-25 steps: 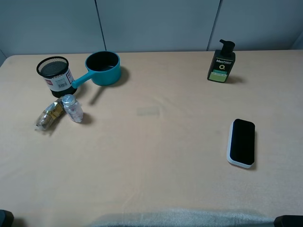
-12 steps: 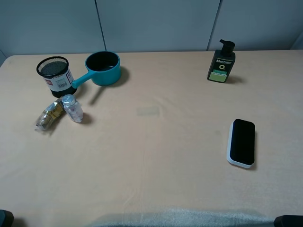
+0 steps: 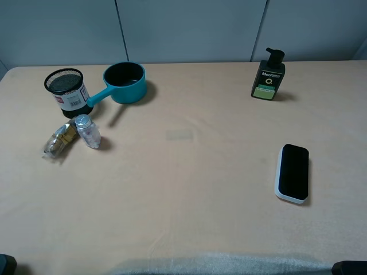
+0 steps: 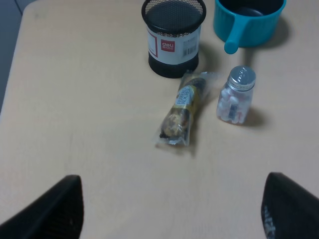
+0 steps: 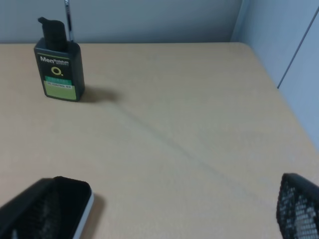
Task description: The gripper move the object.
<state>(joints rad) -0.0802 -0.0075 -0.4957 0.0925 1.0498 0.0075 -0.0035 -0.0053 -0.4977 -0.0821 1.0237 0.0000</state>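
Left wrist view: gripper (image 4: 169, 209) hangs above the table, fingers spread; bottle (image 4: 236, 95) untouched.

You've got left gripper (image 4: 172, 209) wide open over counter (image 4: 89, 124), two black fingers (image 4: 52, 211) poking in at frame corners, nothing between them. Pill bottle (image 4: 235, 102) upright, silver cap on, just beside crinkly snack packet (image 4: 182, 108) lying flat. Black mesh cup (image 4: 173, 36) touching packet's far end. Teal pot (image 4: 247, 17) near bottle, handle pointing toward it.
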